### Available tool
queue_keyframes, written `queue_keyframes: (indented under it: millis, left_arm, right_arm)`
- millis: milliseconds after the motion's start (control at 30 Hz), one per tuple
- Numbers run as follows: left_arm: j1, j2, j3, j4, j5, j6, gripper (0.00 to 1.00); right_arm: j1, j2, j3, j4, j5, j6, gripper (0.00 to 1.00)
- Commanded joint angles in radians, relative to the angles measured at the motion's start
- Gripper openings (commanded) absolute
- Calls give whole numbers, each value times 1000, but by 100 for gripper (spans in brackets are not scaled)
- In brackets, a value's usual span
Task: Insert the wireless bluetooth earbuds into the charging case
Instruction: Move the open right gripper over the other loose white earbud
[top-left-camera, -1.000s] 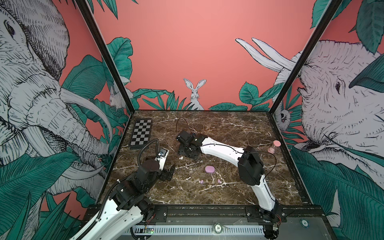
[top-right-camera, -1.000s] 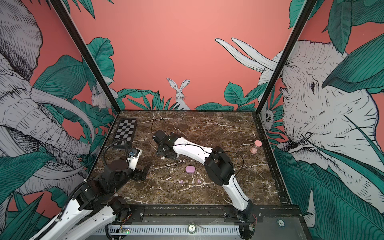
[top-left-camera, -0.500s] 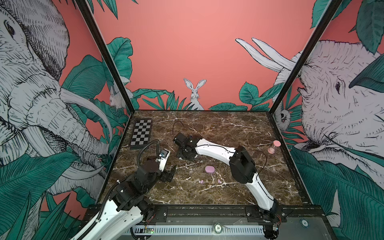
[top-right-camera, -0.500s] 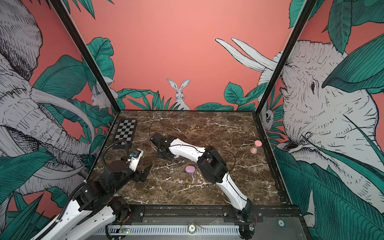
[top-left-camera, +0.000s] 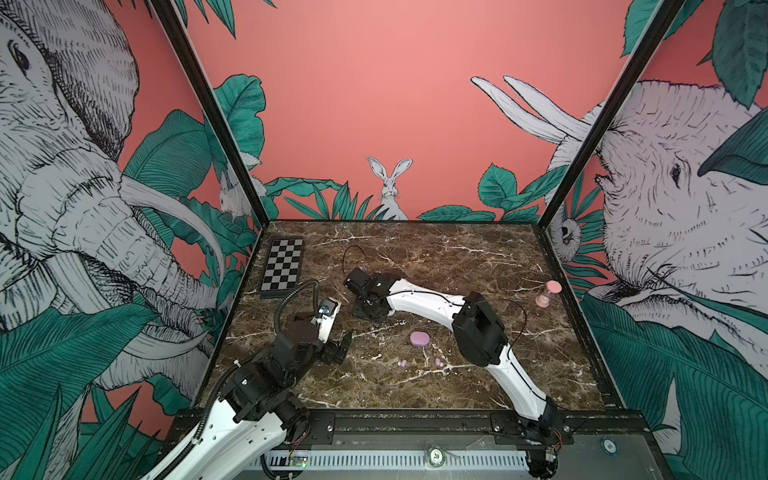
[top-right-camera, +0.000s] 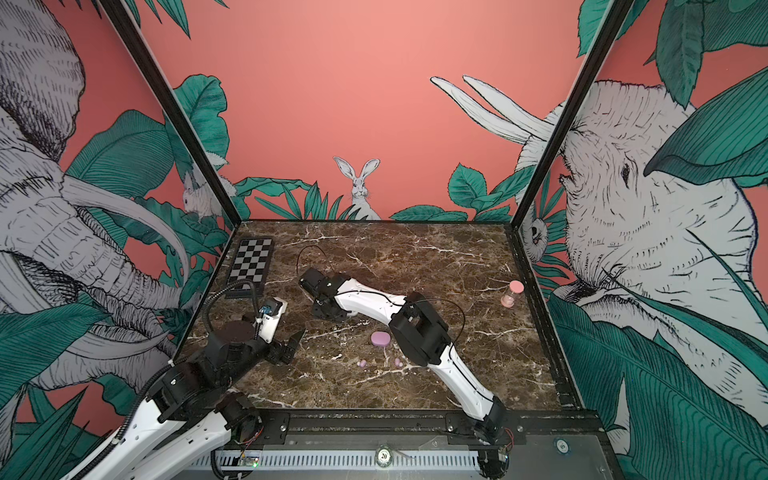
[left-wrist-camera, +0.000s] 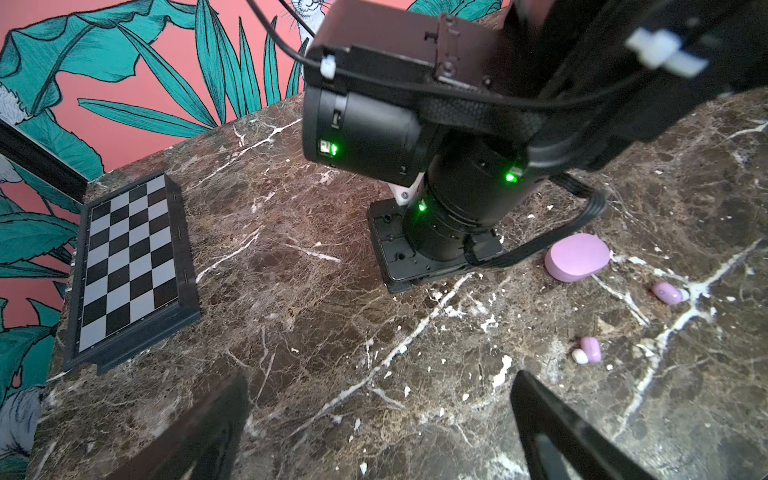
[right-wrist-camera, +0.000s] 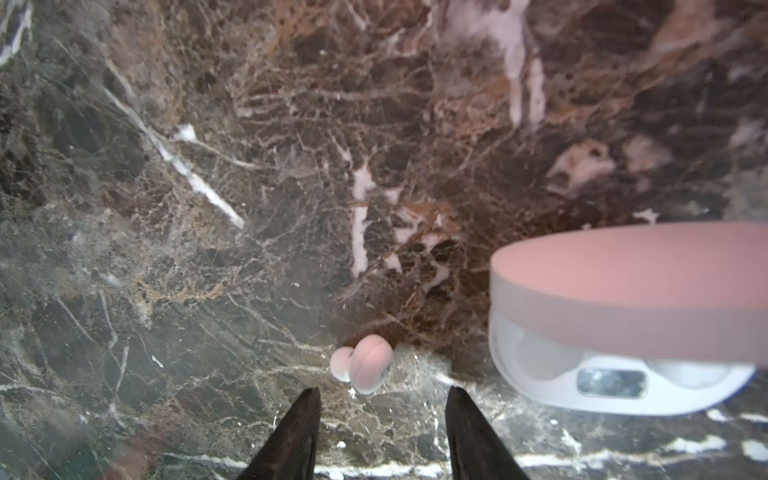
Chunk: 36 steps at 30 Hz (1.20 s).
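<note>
In the right wrist view a small white earbud (right-wrist-camera: 365, 369) lies on the marble just beyond my right gripper (right-wrist-camera: 382, 400), which is open with nothing between its fingertips. Beside it sits a white charging case (right-wrist-camera: 615, 374) with its lid raised. In both top views the right gripper (top-left-camera: 369, 308) (top-right-camera: 328, 311) points down left of centre, hiding that bud and case. A shut lilac case (top-left-camera: 419, 338) (left-wrist-camera: 577, 257) lies mid-table with two lilac earbuds (top-left-camera: 402, 363) (top-left-camera: 438, 362) in front of it. My left gripper (top-left-camera: 338, 345) (left-wrist-camera: 378, 415) hovers open and empty left of them.
A checkered board (top-left-camera: 284, 272) (left-wrist-camera: 129, 266) lies at the back left of the marble table (top-left-camera: 478, 257). A pink hourglass (top-left-camera: 547, 293) stands near the right wall. The right arm's white links (top-left-camera: 424, 299) stretch across the table's middle, above the lilac case.
The right arm has swung a little to the left and its gripper has come down toward the table, with the jaws narrowing. The left arm has stayed put.
</note>
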<state>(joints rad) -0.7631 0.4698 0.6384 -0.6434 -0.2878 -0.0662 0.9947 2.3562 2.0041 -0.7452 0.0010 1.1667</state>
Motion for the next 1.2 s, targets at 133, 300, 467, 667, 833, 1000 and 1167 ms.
queue_keyframes:
  millis: [133, 300, 467, 667, 833, 1000, 1167]
  left_arm:
    - [-2, -5, -14, 16, 1, 11, 99]
    - [-2, -2, -13, 16, 3, 12, 99]
    - [-3, -1, -16, 18, 3, 13, 99]
    - [-3, 0, -15, 18, 1, 14, 99]
    - [-3, 1, -17, 20, 1, 15, 99]
    - [-2, 4, -17, 21, 0, 18, 99]
    - [-4, 4, -17, 21, 1, 18, 99]
  right_arm:
    - [4, 35, 35, -13, 25, -2, 44]
    - [5, 39, 34, -15, 40, 0, 42]
    - [0, 44, 30, 0, 38, 1, 41]
    - [-2, 51, 24, 21, 21, 1, 40]
    - [-7, 56, 18, 32, 13, 7, 39]
    - [-10, 60, 12, 43, 5, 7, 37]
    - [-14, 61, 7, 51, 1, 8, 36]
